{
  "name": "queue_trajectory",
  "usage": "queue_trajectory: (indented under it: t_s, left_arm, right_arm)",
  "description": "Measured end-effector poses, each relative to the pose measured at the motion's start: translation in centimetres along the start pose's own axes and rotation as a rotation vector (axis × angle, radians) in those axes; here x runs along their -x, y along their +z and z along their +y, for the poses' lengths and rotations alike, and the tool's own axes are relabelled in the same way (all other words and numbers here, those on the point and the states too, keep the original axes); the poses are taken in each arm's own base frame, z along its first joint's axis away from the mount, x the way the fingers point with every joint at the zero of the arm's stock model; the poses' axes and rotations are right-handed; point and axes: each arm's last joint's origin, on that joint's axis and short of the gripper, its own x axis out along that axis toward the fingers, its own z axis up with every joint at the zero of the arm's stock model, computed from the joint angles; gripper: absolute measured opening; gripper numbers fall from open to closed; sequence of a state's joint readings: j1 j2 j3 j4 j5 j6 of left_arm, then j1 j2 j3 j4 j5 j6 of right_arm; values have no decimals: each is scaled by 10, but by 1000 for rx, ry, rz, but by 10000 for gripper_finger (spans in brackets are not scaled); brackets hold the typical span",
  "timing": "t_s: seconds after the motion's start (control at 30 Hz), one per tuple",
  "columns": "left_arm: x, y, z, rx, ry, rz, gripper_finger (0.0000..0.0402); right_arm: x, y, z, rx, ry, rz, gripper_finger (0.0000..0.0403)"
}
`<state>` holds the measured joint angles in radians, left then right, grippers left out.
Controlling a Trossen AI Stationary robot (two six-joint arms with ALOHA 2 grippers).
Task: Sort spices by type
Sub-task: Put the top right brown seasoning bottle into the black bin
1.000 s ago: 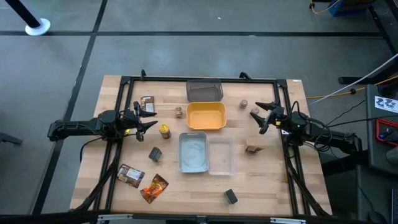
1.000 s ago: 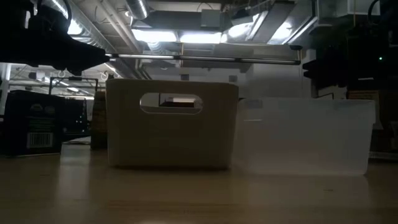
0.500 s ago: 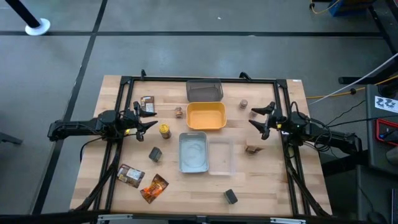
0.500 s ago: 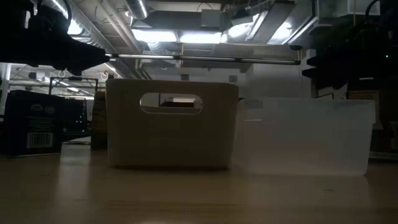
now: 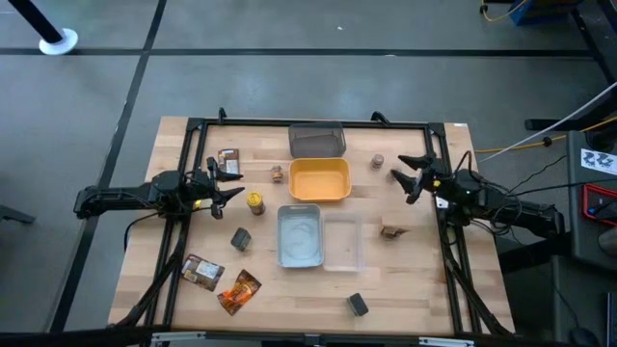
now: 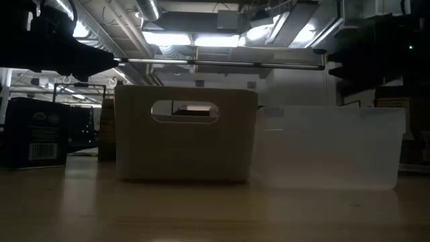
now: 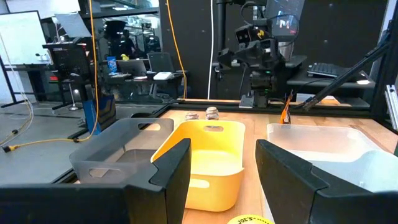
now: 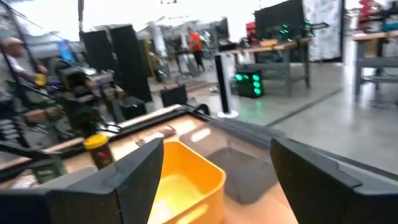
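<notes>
In the high view my left gripper (image 5: 227,185) hovers open just left of the yellow-lidded jar (image 5: 254,202). My right gripper (image 5: 411,175) hovers open right of the yellow tray, near a tiny brown jar (image 5: 378,161). A second tiny jar (image 5: 277,173) stands left of the yellow tray. One dark grey cube (image 5: 240,238) rests left of the pale-blue tray, the other (image 5: 358,305) near the table's near edge. A brown packet (image 5: 202,273) and an orange packet (image 5: 240,291) lie flat at the near left. Another small packet (image 5: 228,161) and a brown item (image 5: 390,231) lie apart.
Four trays sit mid-table: grey (image 5: 317,140) farthest, yellow (image 5: 319,179), then pale-blue (image 5: 299,236) and clear (image 5: 343,241) side by side. A black frame (image 5: 308,123) borders the far and side edges. The low view shows the pale-blue tray's wall (image 6: 185,141) and the clear tray (image 6: 329,148).
My right gripper has moved a little toward the table's far edge and turned, staying open. The left arm and all the spices have kept still.
</notes>
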<state>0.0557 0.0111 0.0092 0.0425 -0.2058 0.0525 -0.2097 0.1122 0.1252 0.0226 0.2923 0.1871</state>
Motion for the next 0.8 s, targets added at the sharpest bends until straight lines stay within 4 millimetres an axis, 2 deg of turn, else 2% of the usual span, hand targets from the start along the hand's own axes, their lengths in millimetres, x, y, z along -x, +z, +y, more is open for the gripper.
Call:
queue_trajectory:
  t_s: [0.27,0.53,0.7,0.8]
  left_arm:
    - [0,0,0,0,0,0,166]
    - [0,0,0,0,0,0,166]
    - [0,0,0,0,0,0,166]
    - [0,0,0,0,0,0,166]
  right_arm:
    - [-18,17,6,-17,-145,166,294]
    - [-54,48,14,18,-365,320,294]
    - [-81,65,6,1,-436,464,294]
    - [-98,67,-5,-23,-459,588,294]
